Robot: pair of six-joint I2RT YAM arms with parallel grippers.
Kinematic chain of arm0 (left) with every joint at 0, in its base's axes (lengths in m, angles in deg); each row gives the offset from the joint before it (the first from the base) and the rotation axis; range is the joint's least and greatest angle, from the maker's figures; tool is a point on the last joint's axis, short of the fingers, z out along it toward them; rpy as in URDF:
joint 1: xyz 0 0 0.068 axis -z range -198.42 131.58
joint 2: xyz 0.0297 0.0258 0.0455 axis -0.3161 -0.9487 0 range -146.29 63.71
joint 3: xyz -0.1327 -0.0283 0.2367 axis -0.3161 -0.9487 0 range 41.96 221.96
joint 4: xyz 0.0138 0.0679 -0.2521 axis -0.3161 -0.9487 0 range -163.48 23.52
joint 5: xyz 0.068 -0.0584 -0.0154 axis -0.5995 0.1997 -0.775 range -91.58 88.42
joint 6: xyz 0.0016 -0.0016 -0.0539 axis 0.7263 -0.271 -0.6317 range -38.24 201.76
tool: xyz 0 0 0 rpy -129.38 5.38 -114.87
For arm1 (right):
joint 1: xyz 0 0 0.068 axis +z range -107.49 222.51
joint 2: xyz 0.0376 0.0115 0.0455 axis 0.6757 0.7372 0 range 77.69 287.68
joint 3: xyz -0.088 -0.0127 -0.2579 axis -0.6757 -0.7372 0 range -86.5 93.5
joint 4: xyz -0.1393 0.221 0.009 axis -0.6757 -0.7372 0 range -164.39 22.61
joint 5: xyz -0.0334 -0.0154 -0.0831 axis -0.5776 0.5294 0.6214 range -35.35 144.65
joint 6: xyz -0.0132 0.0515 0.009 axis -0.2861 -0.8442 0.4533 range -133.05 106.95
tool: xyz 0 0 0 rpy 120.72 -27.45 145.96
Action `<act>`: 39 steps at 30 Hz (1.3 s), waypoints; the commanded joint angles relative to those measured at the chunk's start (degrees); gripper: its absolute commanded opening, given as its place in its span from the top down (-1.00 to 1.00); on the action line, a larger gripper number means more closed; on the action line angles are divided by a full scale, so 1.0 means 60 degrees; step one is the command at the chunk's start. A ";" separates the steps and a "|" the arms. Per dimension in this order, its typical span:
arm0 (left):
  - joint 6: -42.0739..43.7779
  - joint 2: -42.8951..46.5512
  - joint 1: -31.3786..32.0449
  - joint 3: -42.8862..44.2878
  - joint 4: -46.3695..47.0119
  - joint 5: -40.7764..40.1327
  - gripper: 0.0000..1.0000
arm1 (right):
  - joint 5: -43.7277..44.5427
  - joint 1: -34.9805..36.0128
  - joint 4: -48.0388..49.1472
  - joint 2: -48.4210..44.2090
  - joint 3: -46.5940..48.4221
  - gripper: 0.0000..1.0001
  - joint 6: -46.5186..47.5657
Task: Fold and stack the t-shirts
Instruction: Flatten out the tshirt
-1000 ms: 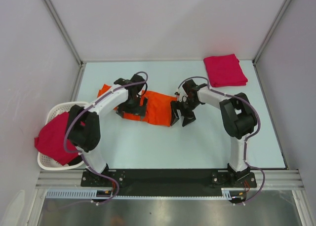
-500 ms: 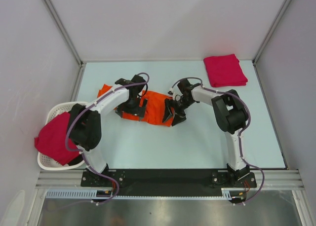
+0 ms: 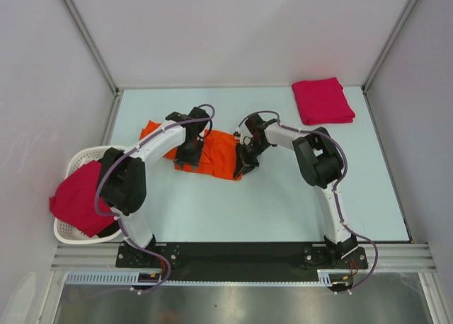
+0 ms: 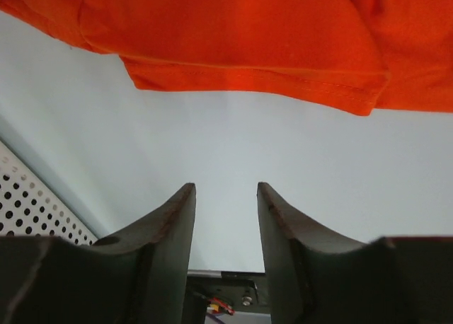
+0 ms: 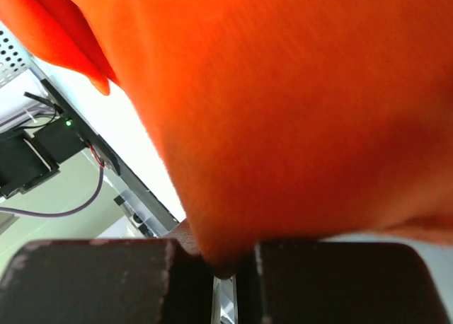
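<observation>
1. Table (image 3: 283,204): pale, carries the work; both arms reach in twd its middle.
2. Orange t-shirt (image 3: 221,148): lies rumpled, not flat, left of centre on the table, btwn the two grippers; no fold made in it yet; step in hand, as I judge it, is taking it by two points so it can be spread for folding.
3. Basket (image 3: 85,153): white, at the table's left edge; a crimson t-shirt (image 3: 74,197) hangs out over its rim, untouched; prob. the next one to do.
4. Folded t-shirt (image 3: 322,101): crimson, neat, far right corner, well apart from both arms; looks like the start of the stack; so task is partway, w/ at least two shirts left.
5. Right gripper (image 5: 225,259): at the orange t-shirt's right edge; fingers pinched tight on a fold of the orange cloth, which bulges up above them in the wrist view; grip looks made.
6. Left gripper (image 4: 225,188): low at the shirt's near-left side; fingers apart, bare table showing btwn them, nothing held.
7. Hem (image 4: 255,80): stitched edge lies just beyond the left fingertips, not btwn them.
8. Next move, my judgement: left gripper needs to go fwd till the hem sits btwn the fingers, then pinch; only after that lift both sides together & draw them apart; risk: closing short grabs nothing, or catches one layer only & the shirt sags unevenly.
</observation>
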 commanded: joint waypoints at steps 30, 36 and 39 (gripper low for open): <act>0.0592 -0.2215 0.2175 0.2210 -0.0184 0.1051 -0.99 | 0.0396 -0.1063 -0.0722 -0.0685 0.0311 0.94 0.0482; 0.0826 -0.2743 0.2248 0.2240 -0.0067 0.0598 -0.99 | 0.0381 -0.1092 -0.0722 -0.0671 0.0296 0.94 0.0467; 0.0812 -0.2992 0.2292 0.2196 0.0080 -0.0030 -0.99 | 0.0410 -0.1107 -0.0752 -0.0685 0.0311 0.93 0.0497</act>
